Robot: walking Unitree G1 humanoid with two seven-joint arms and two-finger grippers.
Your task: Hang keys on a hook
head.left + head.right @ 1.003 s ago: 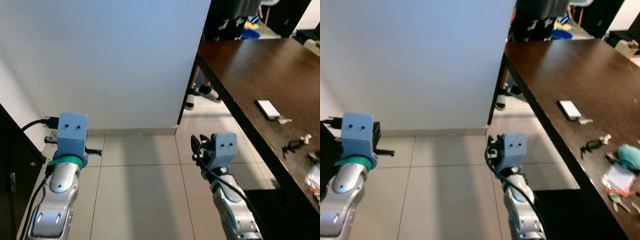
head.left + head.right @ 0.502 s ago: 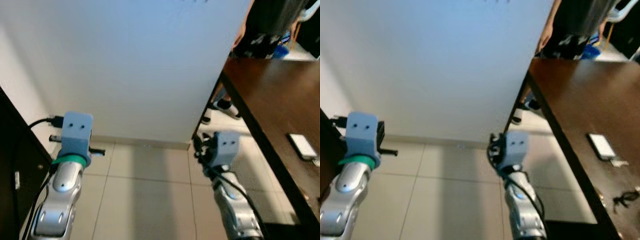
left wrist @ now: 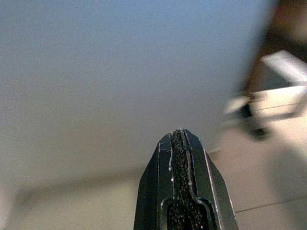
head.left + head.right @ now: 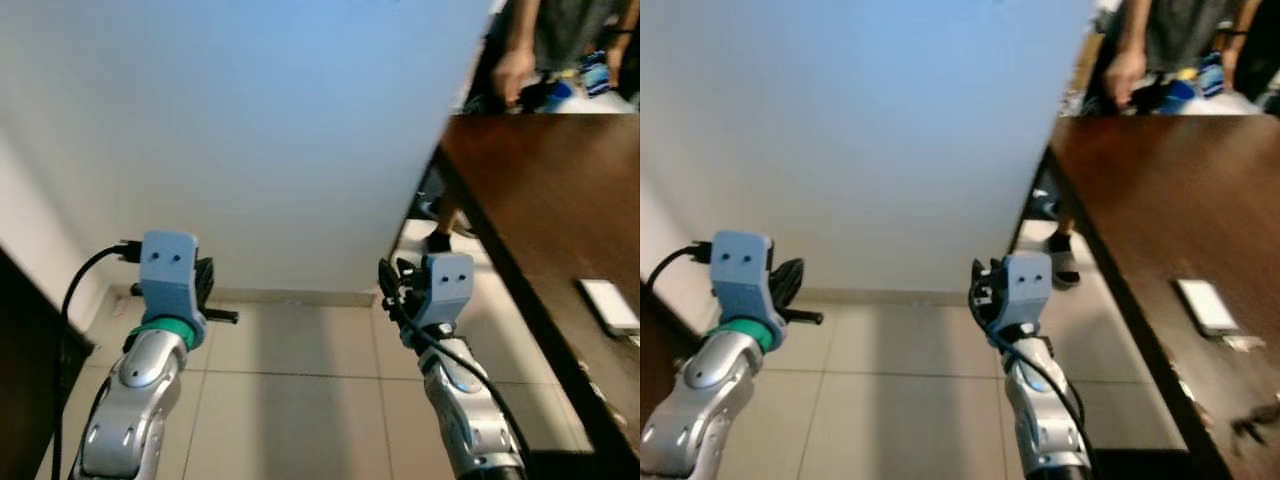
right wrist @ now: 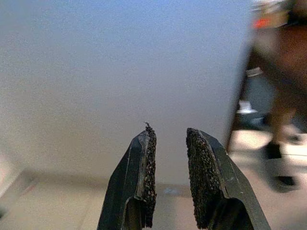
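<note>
Two arms raised forward over tiled floor (image 4: 290, 400), carry posture. Left gripper (image 3: 180, 139) pressed closed, empty. Right gripper (image 5: 169, 136) parted narrowly, empty. White wall (image 4: 260, 130) ahead, no hook visible. Dark wooden table (image 4: 1160, 200) to right carries phone (image 4: 1206, 306); small dark item (image 4: 1255, 420) at table's near edge, possibly keys, too blurred to confirm. Person (image 4: 1160, 50) stands beyond table.

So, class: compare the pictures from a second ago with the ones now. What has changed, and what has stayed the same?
The camera has turned: the white wall fills more of the picture, and less of the dark table shows, with the keys gone from the left eye view. The person at the table's far end now shows a hand. Both arms stay raised as before; the left gripper is shut, the right gripper open and empty. Nothing was grasped.
</note>
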